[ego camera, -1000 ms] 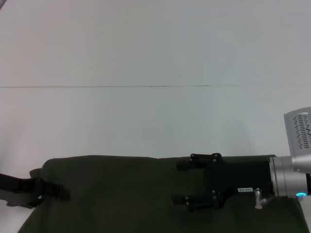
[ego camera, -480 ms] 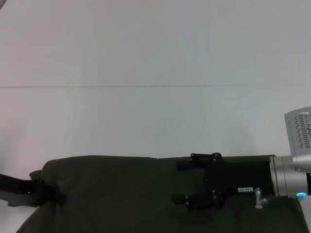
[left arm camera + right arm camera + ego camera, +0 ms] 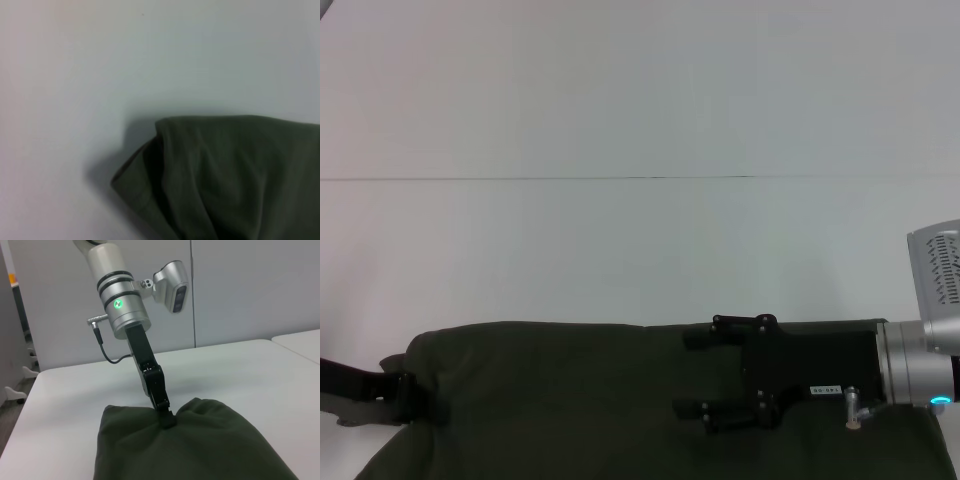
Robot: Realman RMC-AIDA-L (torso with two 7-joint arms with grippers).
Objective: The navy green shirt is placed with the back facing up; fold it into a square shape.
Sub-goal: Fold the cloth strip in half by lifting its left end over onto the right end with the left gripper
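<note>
The navy green shirt [image 3: 570, 390] lies plain side up along the near edge of the white table [image 3: 620, 250]; no lettering shows. My left gripper [image 3: 408, 402] is at the shirt's left end, shut on a bunched fold of the cloth. The right wrist view shows it [image 3: 167, 419] pinching that raised fold of the shirt [image 3: 200, 450]. My right gripper [image 3: 692, 375] is over the right half of the shirt, pointing left, open and holding nothing. The left wrist view shows only the shirt's rumpled corner [image 3: 235, 175] on the table.
A thin seam [image 3: 620, 178] runs across the table's middle. In the right wrist view, grey wall panels [image 3: 240, 290] stand behind the table and a second white table's corner [image 3: 300, 342] lies beyond it.
My left gripper has closed at the shirt's left end, and the cloth there has bunched slightly. My right gripper has not moved.
</note>
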